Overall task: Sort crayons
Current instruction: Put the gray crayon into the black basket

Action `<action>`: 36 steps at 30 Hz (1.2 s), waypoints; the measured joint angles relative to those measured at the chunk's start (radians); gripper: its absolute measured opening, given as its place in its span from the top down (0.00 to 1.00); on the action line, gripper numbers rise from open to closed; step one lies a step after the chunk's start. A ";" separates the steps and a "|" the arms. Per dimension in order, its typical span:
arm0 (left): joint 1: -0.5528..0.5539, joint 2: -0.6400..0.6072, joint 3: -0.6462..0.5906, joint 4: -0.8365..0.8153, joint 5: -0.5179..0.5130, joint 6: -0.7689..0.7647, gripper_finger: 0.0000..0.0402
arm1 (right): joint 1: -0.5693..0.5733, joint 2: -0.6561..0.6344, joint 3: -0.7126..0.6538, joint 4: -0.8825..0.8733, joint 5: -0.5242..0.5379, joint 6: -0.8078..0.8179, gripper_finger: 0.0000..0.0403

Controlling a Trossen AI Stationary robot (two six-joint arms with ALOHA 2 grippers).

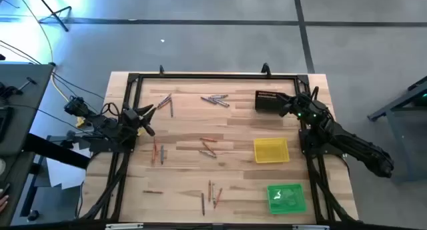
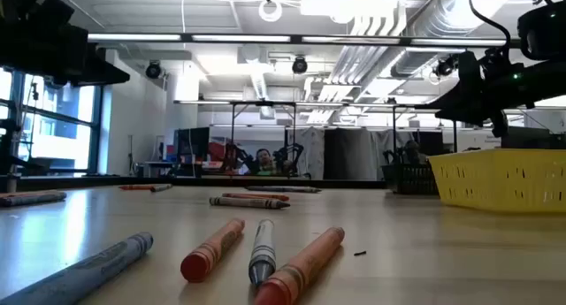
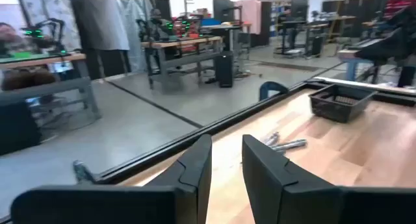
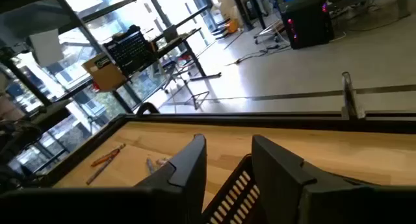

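Lying scattered, crayons [image 1: 208, 147] sit apart from both arms' empty fingers.

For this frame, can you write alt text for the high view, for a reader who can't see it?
Loose crayons lie scattered in small clusters across a wooden table, with a black tray, yellow tray and green tray lined along its right side. The left gripper sits at the left edge, fingers empty; the right gripper hovers by the black tray.

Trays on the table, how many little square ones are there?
3, all on the right side of the table in the high view: the black slotted plastic tray at the far end by the right hand, the yellow plastic tray in the middle, the green plastic tray nearest. None looks hidden.
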 joint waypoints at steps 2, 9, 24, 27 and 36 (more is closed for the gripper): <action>0.000 0.000 0.000 0.001 0.030 -0.002 0.82 | 0.000 0.000 0.000 0.000 -0.008 -0.005 0.71; 0.000 0.000 0.000 0.003 0.051 -0.118 0.82 | 0.000 0.000 0.000 -0.005 0.009 -0.008 0.71; 0.000 0.000 0.000 0.024 0.005 -0.254 0.82 | 0.000 0.000 0.000 0.009 0.116 -0.025 0.71; 0.000 0.000 0.000 0.024 0.016 -0.260 0.82 | 0.000 0.000 0.000 0.009 0.113 -0.004 0.71; 0.001 0.000 0.000 0.025 0.181 -0.212 0.82 | -0.002 0.000 0.000 0.032 0.111 -0.008 0.71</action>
